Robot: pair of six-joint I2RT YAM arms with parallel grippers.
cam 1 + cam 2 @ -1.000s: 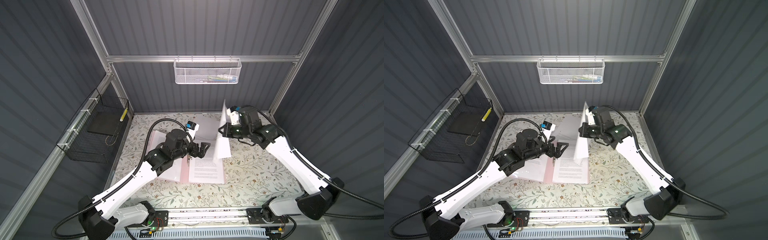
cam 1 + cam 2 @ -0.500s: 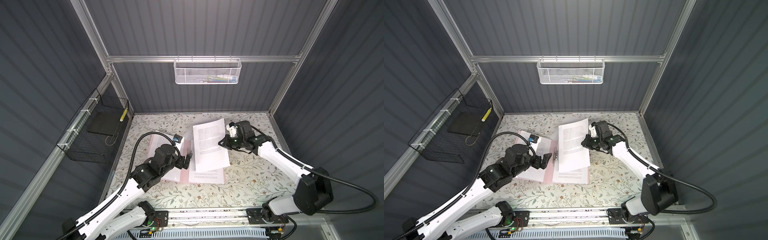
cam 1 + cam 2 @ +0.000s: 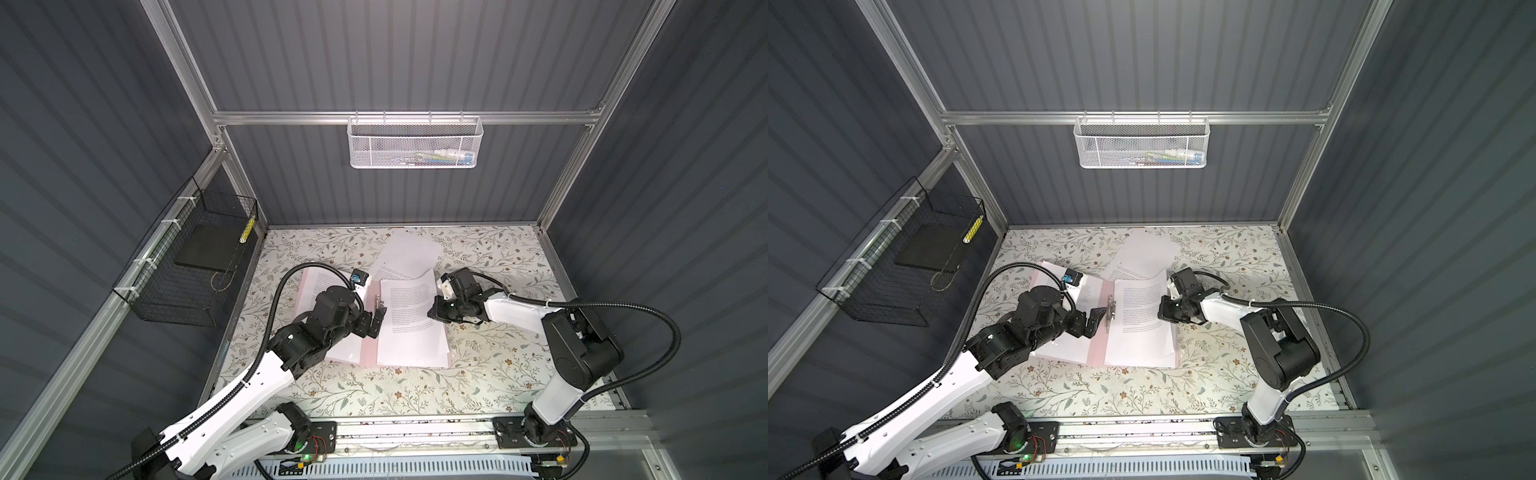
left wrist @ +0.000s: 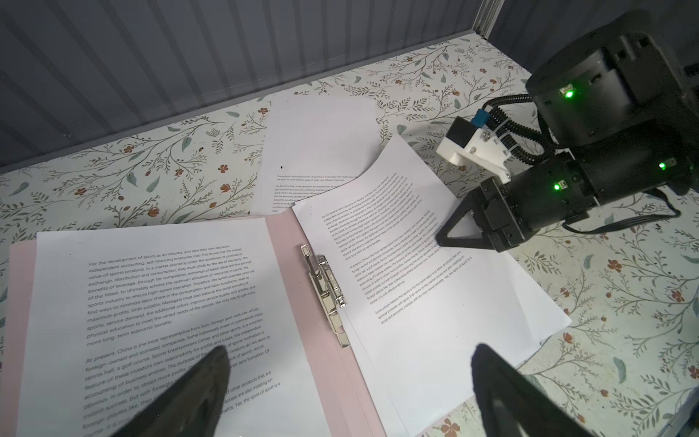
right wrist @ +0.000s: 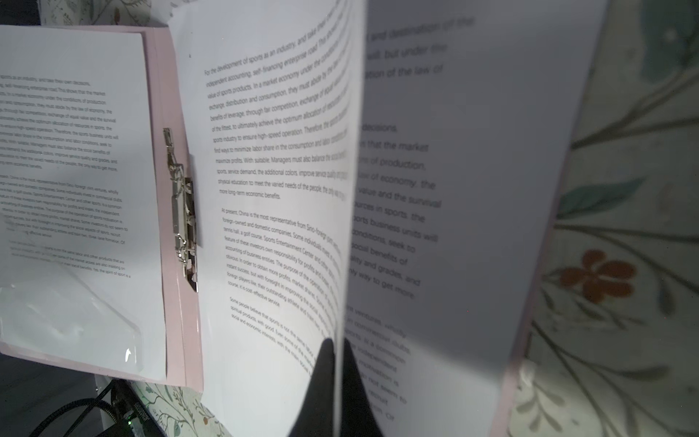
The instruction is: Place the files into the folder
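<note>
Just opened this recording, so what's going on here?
The pink folder lies open on the floral table. The right gripper is shut on the edge of a printed sheet, bowing it over the folder's right half. The left gripper hangs open above the metal clip at the spine. A second sheet lies on the left half, and a loose sheet sits on the table behind the folder.

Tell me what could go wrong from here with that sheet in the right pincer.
1. The right pincer pinches only an edge of the held sheet, which bows; pushing may crease it.
2. Its inner edge meets the clip and may snag there.
3. A loose sheet lies beyond the folder, easily left behind.
</note>
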